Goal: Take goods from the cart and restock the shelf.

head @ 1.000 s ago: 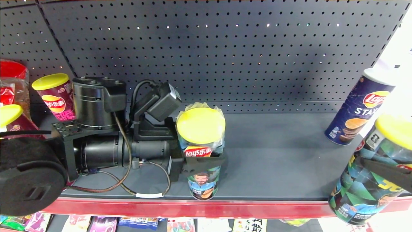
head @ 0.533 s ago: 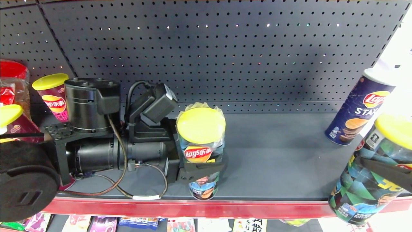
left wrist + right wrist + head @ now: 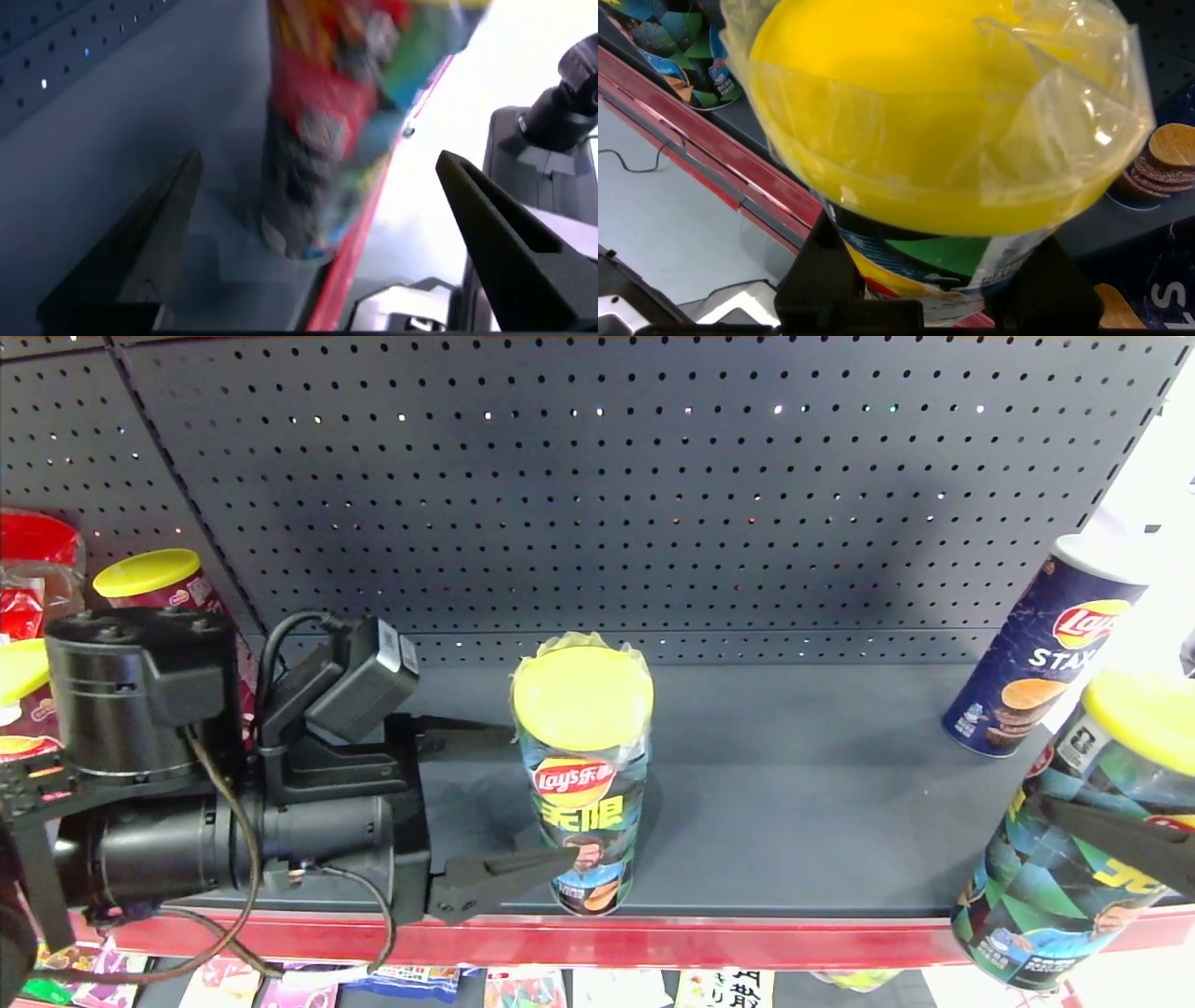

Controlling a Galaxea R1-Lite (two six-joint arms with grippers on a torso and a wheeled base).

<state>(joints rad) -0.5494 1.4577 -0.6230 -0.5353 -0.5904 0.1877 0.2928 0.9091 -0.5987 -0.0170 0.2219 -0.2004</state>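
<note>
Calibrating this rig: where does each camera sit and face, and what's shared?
Head view: on head, facing down at the shelf; left gripper, right gripper show.
Left wrist view: wrist-mounted, faces shelved can between its open fingers.
Right wrist view: wrist-mounted, faces held can in its gripper.
Shared: shelved can, head and left wrist views.

The left arm (image 3: pixel 215 840) is matte black all over: a fat cylindrical joint (image 3: pixel 131 700) with small screws ringing its cap, a barrel-shaped wrist, and a boxy camera (image 3: pixel 364 674) on a bracket. Thin black cables (image 3: pixel 233 905) loop loosely beneath. The left gripper (image 3: pixel 543 795) has long, tapering, wedge-like fingers (image 3: pixel 154 252). The right gripper (image 3: pixel 924 294) is black too.
</note>
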